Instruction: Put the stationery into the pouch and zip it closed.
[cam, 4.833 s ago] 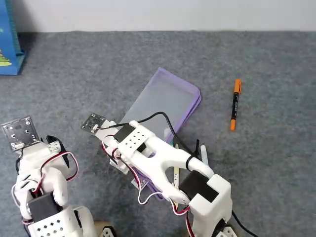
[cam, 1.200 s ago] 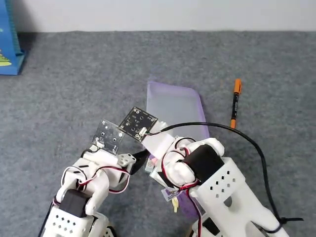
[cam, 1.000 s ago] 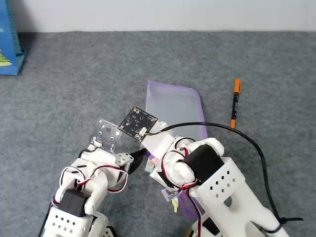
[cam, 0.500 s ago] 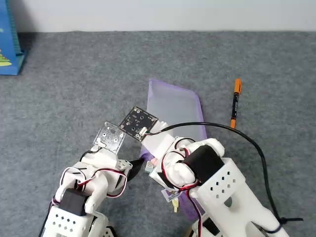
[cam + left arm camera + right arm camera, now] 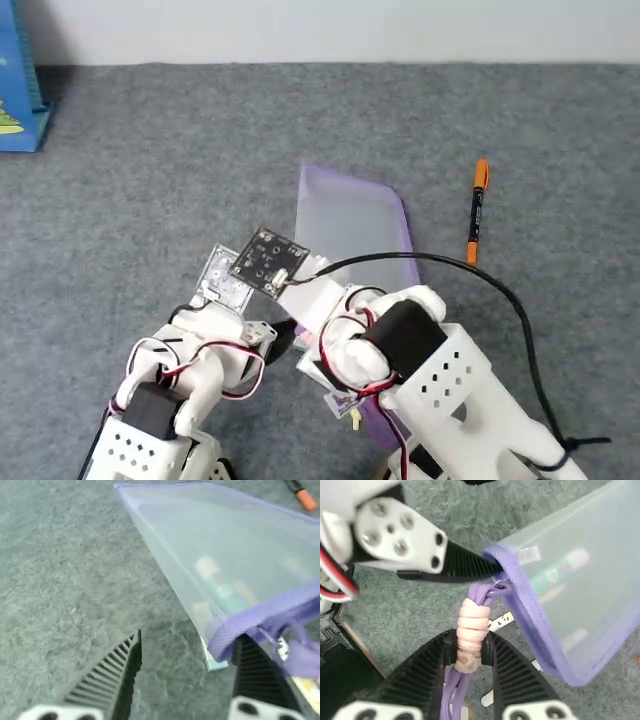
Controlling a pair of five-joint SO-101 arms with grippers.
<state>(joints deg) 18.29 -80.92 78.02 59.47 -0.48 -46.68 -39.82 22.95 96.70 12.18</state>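
One fingertip of the spread-apart left end effector touches the purple pouch corner; the right end effector clamps the zipper pull cord.

Pouch lies mid-table with stationery under and beside it, and the marker is well off to its right. The left gripper sits at the pouch's near-left corner, one finger touching it. The right gripper is just nearer, the zip pull clamped between its fingers. A box stands far left.
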